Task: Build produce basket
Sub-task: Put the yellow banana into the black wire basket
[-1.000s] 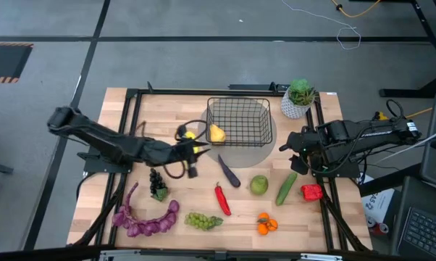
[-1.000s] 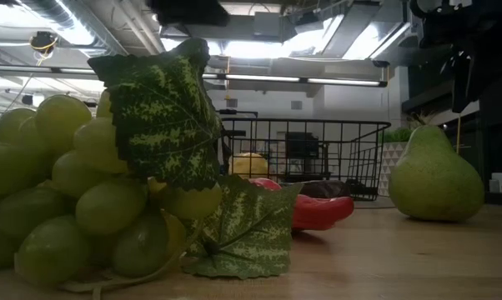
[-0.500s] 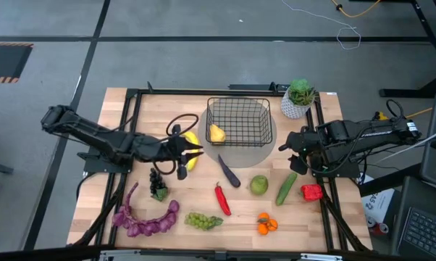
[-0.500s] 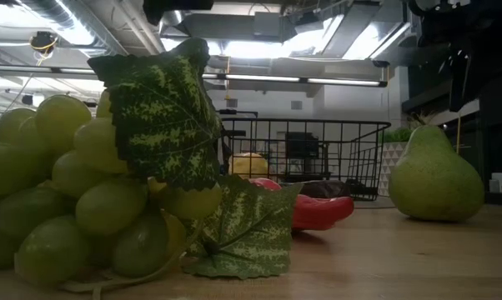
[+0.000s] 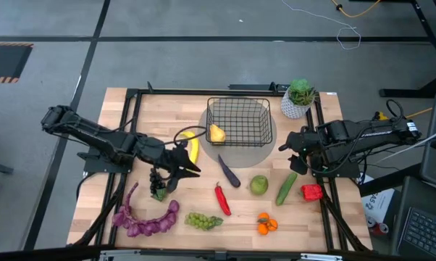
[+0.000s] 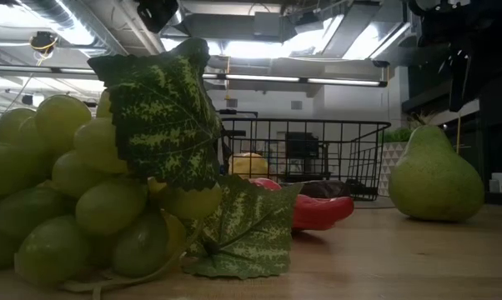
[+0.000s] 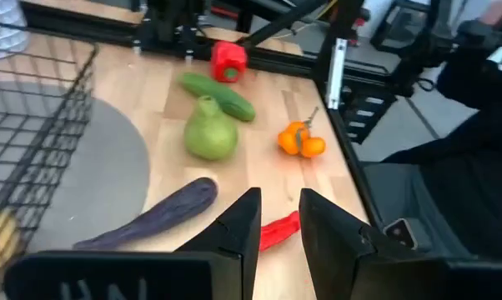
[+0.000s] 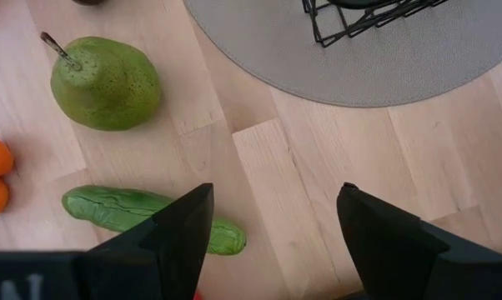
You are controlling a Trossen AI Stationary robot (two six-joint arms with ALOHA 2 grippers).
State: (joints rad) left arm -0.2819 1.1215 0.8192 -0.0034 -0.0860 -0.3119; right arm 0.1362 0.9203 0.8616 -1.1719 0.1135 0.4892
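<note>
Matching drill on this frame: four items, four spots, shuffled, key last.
Items:
1 yellow fruit
2 cucumber
3 oranges
4 plant

Spots, by the high view:
A top right corner of the table
B in the basket
C near the table's bottom edge
D between pear and red pepper

Pairs: 1-B, 2-D, 3-C, 4-A

The left claw (image 5: 180,169) reaches inward, fingers slightly parted and empty; the right claw (image 5: 290,143) waits opposite, spread wide.
</note>
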